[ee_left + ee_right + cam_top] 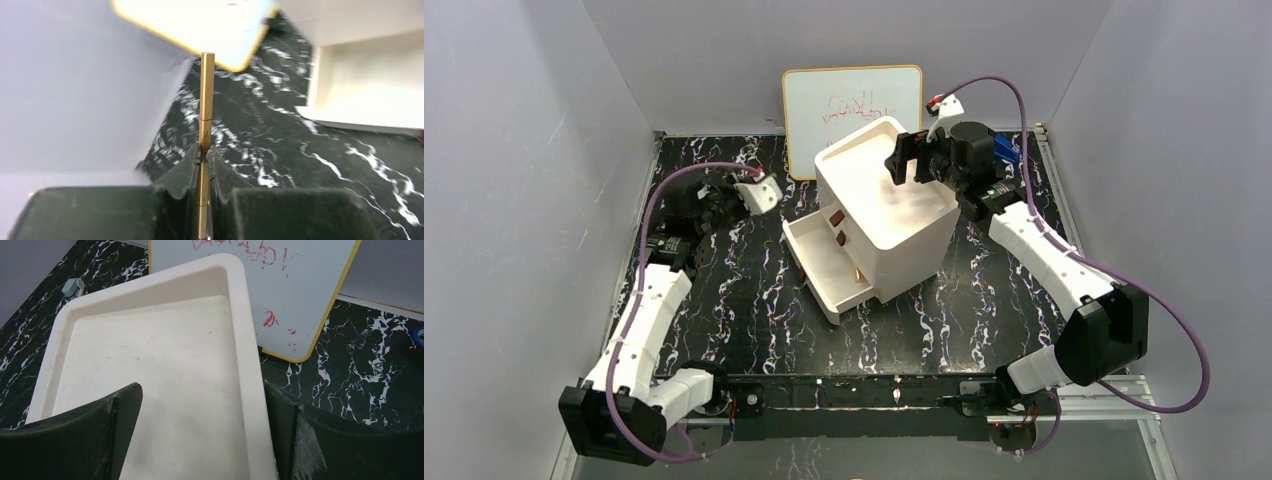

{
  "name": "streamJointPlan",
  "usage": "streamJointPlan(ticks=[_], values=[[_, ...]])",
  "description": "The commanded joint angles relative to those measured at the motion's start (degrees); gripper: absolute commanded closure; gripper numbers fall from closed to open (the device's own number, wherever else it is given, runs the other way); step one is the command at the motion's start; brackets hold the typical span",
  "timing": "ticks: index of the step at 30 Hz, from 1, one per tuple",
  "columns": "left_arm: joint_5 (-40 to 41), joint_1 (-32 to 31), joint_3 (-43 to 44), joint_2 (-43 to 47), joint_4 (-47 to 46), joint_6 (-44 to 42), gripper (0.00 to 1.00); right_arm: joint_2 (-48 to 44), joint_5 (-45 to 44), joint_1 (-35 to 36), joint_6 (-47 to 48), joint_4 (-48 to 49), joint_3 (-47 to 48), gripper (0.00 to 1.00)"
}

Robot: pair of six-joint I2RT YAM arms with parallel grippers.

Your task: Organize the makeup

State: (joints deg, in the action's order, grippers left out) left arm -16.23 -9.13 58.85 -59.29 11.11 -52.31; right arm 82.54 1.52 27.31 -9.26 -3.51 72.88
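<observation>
My left gripper is shut on a slim gold-tan pencil, which sticks out straight past the fingertips above the black marbled table. In the top view the left gripper is left of the white drawer box. My right gripper is open and empty, held over the box's shallow top tray, with the tray's right rim between its fingers; in the top view the right gripper is above the box's back right corner. The compacts, the pink bar and the palette are out of view.
The box's lower drawer is pulled open toward the left arm. A whiteboard with red scribbles leans on the back wall behind the box. A small teal object lies on the table beyond the box. Grey walls close in both sides.
</observation>
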Motion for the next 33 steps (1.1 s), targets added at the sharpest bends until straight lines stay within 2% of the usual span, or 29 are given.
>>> streamJointPlan(ticks=[1, 3, 5, 13, 17, 26, 32, 33], values=[[-20.31, -0.35, -4.57, -1.21, 6.93, -14.43, 1.0, 5.0, 6.74, 3.27, -5.68, -13.85, -3.11, 0.02], [-26.27, -1.29, -6.09, -1.17, 6.92, -18.02, 1.0, 4.83, 6.19, 3.28, -5.6, -14.27, -2.93, 0.02], [-28.77, -3.5, -6.54, -2.89, 7.02, -19.02, 1.0, 4.69, 5.99, 3.22, -5.67, -14.42, -2.69, 0.02], [-23.2, -19.14, -3.79, -14.23, 8.27, -22.58, 1.0, 4.79, 5.59, 3.39, -5.61, -14.88, -1.97, 0.02], [-17.01, -25.05, -0.01, -20.62, 13.52, -27.23, 1.0, 4.32, 4.64, 3.41, -4.94, -15.19, -2.02, 0.02], [-7.14, -28.84, -1.11, -27.02, 18.51, -35.56, 1.0, 4.05, 4.25, 3.39, -4.82, -14.63, -3.29, 0.02], [-5.77, -28.81, -3.07, -27.94, 17.24, -35.91, 1.0, 3.94, 4.19, 3.38, -4.43, -14.28, -3.93, 0.02], [-5.68, -28.77, -3.54, -27.65, 16.52, -35.66, 0.96, 3.94, 4.24, 3.41, -4.44, -14.21, -4.01, 0.02]])
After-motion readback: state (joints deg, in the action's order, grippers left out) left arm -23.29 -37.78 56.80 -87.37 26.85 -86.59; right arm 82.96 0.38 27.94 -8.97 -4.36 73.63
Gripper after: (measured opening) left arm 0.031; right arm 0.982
